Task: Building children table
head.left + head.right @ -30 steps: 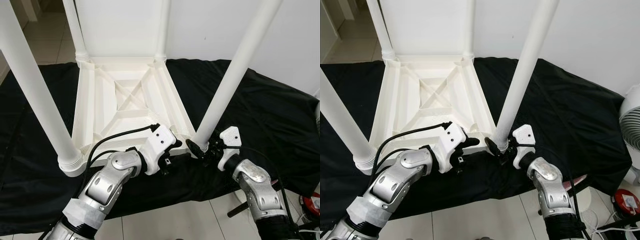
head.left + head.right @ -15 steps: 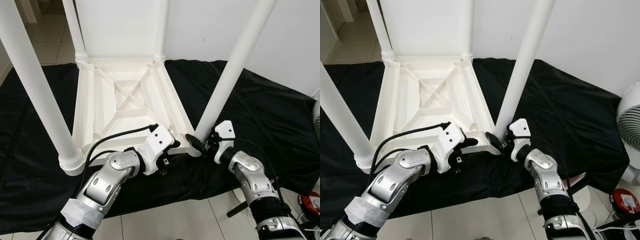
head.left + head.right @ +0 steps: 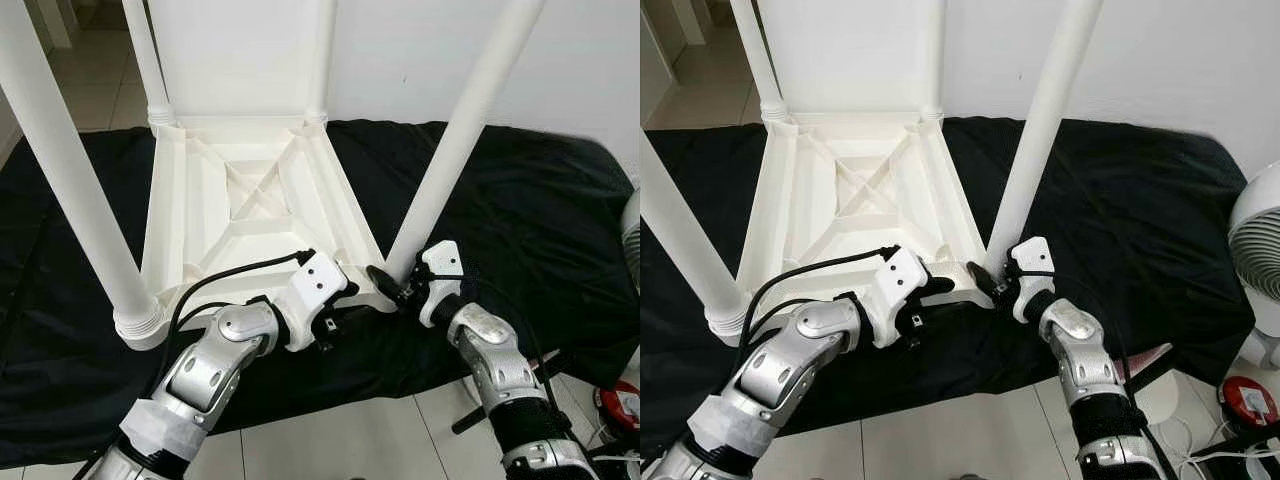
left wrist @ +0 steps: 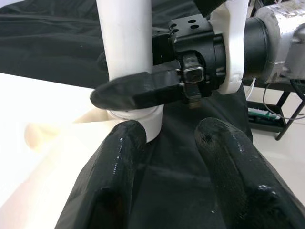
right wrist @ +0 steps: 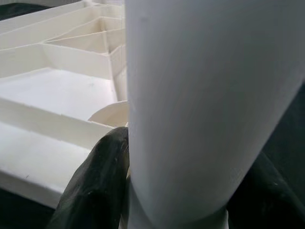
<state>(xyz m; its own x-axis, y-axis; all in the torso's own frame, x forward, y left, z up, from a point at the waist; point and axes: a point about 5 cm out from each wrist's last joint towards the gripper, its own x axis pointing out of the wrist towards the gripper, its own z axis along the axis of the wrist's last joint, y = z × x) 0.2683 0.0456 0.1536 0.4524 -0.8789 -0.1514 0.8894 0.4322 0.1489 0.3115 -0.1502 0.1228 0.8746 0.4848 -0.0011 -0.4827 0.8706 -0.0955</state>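
Note:
A white children's table [image 3: 250, 200] lies upside down on a black cloth [image 3: 540, 220], its legs pointing up. My right gripper [image 3: 395, 285] is shut on the base of the near right leg [image 3: 455, 140], one black finger [image 4: 138, 93] in front of it and one behind. In the right wrist view the leg [image 5: 205, 95] stands between the fingers [image 5: 95, 181]. My left gripper [image 4: 171, 143] is open at the table's near right corner, just beside that leg's base, with only cloth between its fingers [image 4: 119, 157].
The near left leg [image 3: 70, 170] and two far legs [image 3: 140, 60] stand upright. A white fan [image 3: 1260, 250] and a red object [image 3: 1252, 402] are at the right on the floor. Tiled floor [image 3: 330, 440] lies before the cloth; a white wall is behind.
My right gripper and forearm have shifted slightly left and forward around the leg's base, and the wrist has turned. The left arm has hardly moved.

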